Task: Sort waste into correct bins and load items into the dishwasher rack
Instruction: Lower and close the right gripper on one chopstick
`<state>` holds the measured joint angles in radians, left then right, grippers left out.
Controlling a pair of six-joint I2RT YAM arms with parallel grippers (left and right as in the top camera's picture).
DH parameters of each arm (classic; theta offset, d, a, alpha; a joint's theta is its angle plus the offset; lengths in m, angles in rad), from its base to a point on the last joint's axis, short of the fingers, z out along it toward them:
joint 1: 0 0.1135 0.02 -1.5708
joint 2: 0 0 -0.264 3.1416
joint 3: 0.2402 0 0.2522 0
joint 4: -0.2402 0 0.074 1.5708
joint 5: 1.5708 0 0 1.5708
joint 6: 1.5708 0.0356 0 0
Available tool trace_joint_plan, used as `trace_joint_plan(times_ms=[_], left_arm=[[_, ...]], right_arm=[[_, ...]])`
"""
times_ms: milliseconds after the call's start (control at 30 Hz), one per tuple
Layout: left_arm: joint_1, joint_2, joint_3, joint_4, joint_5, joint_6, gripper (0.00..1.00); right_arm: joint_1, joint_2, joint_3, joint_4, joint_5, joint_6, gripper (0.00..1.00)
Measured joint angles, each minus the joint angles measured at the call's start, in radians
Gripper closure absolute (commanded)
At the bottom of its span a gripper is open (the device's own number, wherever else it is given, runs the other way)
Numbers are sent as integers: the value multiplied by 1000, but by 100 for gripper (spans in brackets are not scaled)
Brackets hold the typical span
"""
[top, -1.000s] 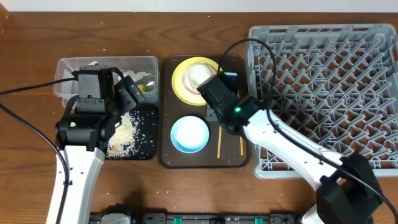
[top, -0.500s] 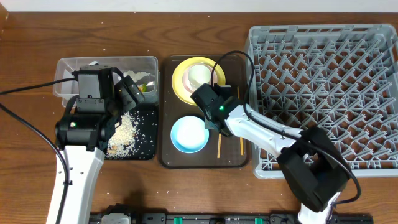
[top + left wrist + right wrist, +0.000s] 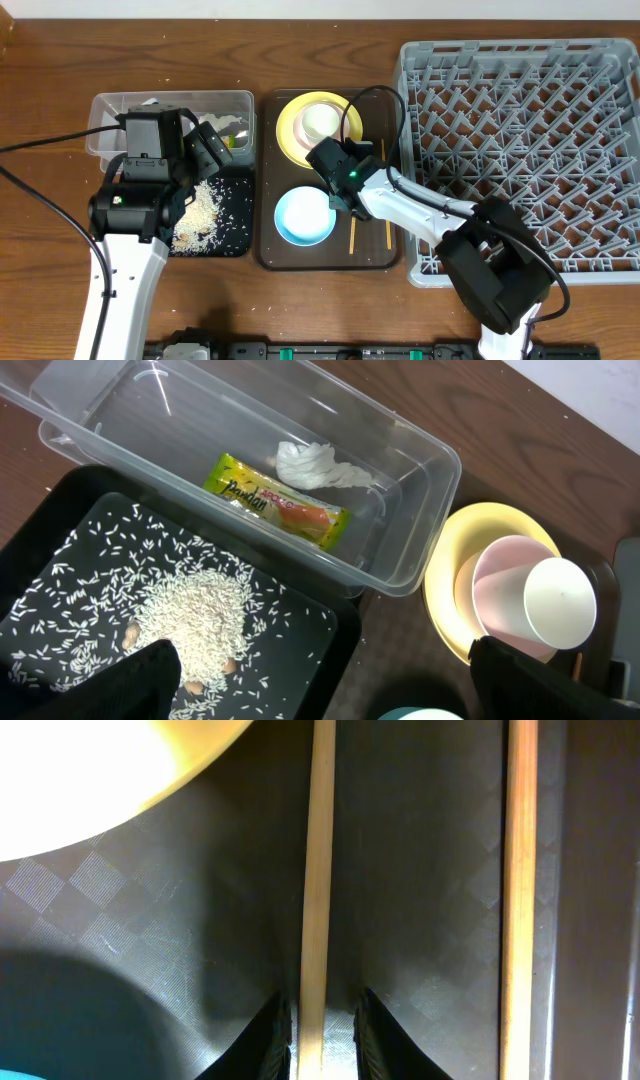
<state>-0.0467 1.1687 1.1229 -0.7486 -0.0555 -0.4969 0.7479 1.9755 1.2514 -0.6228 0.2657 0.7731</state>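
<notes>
The right gripper [image 3: 318, 1020] is down low over the brown tray [image 3: 420, 840]. Its two fingers [image 3: 272, 1038] are close together, with one chopstick [image 3: 318, 870] lying flat between them. They look very near its sides, but I cannot tell if they are squeezing it. The other chopstick [image 3: 518, 890] lies beside it, a little way off, on the same tray. The blue bowl [image 3: 305, 216] sits just left of the chopsticks, and the yellow plate [image 3: 448, 575] is behind it. The pink bowl [image 3: 492, 572] sits on the plate, with the white cup [image 3: 556, 602] standing upright inside the bowl. The left gripper [image 3: 325, 665] is wide open and holds nothing. It hangs above the black tray [image 3: 50, 520], where the rice [image 3: 190, 615] is spread out. In the clear tub [image 3: 420, 510] lie the wrapper [image 3: 278, 505] and the tissue [image 3: 312, 464], touching each other. The grey rack [image 3: 520, 150] stands to the right of the brown tray.
</notes>
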Motion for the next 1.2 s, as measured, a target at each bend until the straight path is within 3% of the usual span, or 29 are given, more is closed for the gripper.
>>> trace_joint_plan(times_ms=[300, 400, 500, 967, 1200], left_arm=[[0, 0, 0, 0, 0, 0, 5], [0, 0, 0, 0, 0, 0, 5], [0, 0, 0, 0, 0, 0, 5], [0, 0, 0, 0, 0, 0, 5], [0, 0, 0, 0, 0, 0, 5]], right_arm=[[0, 0, -1, 0, -12, 9, 81], [0, 0, -4, 0, -13, 15, 87], [0, 0, -5, 0, -16, 19, 99], [-3, -12, -6, -23, -16, 30, 99], [-32, -133, -11, -42, -17, -2, 99]])
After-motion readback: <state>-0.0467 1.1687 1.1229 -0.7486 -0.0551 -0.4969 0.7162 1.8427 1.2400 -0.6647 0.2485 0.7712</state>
